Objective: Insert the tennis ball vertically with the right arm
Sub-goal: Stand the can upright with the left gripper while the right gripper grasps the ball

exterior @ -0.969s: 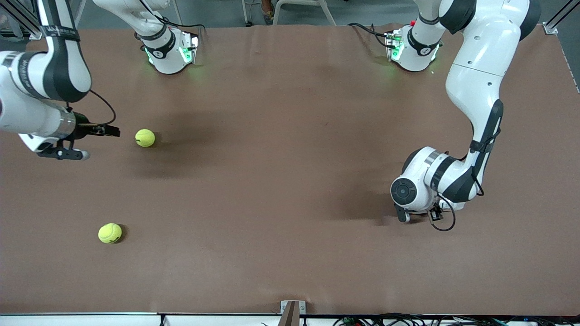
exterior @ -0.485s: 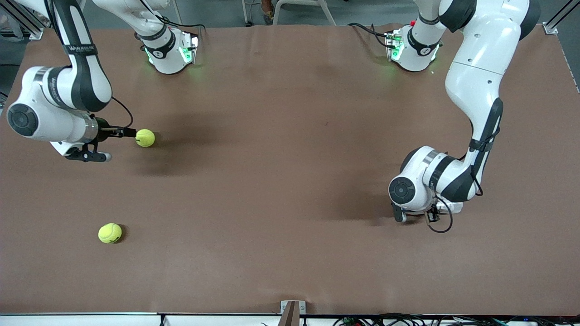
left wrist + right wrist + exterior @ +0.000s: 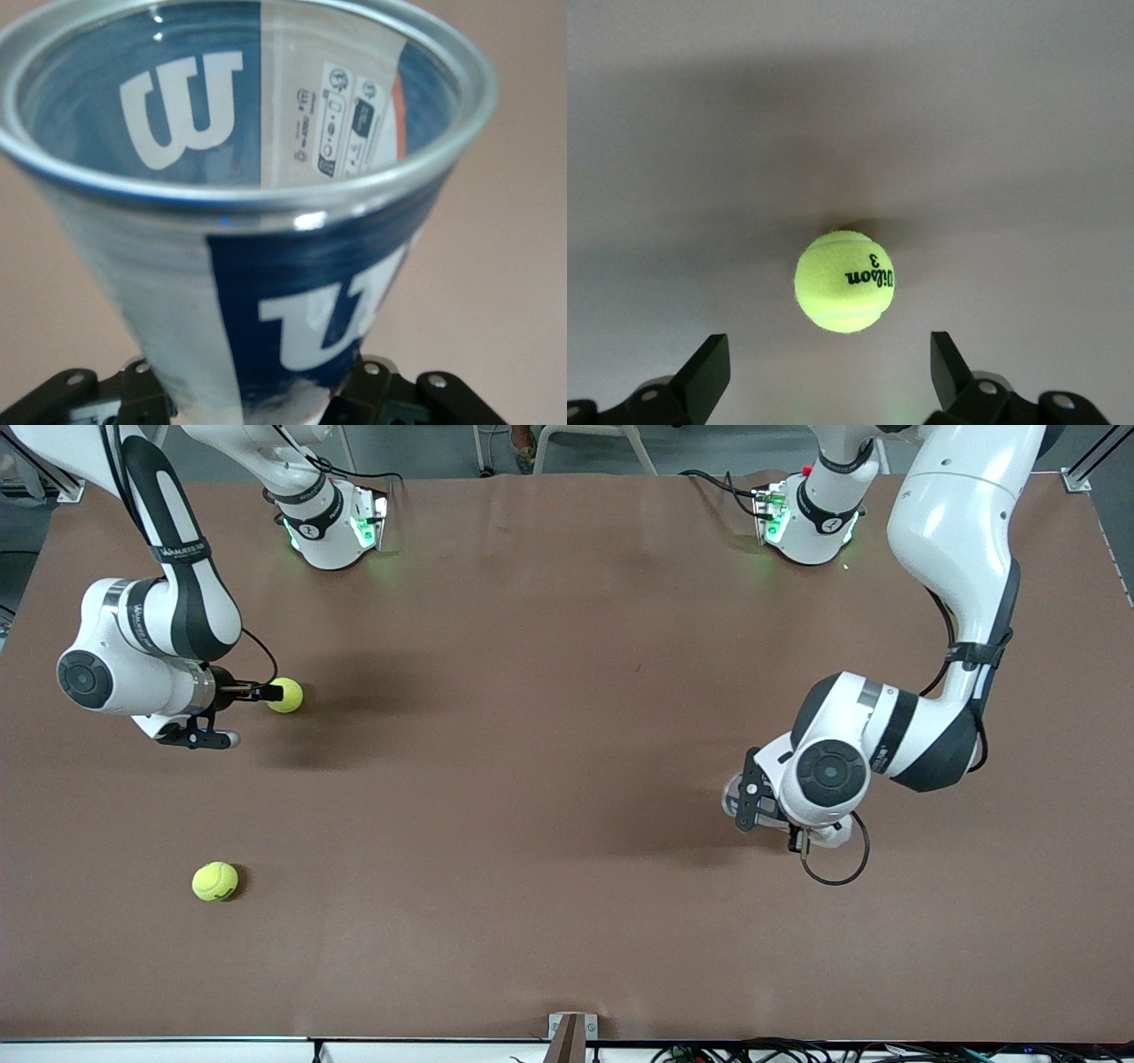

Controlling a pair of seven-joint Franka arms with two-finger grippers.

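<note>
The right end effector [image 3: 828, 376] hangs low over the table [image 3: 549, 735], fingers spread wide with nothing between them, aimed at a tennis ball [image 3: 284, 695] lying at about 9 o'clock on the table toward the right arm's end. A second ball [image 3: 215, 881] lies nearer the front camera. At about 4 o'clock, the left end effector [image 3: 257, 407] is clamped on an open ball can [image 3: 257, 204].
</note>
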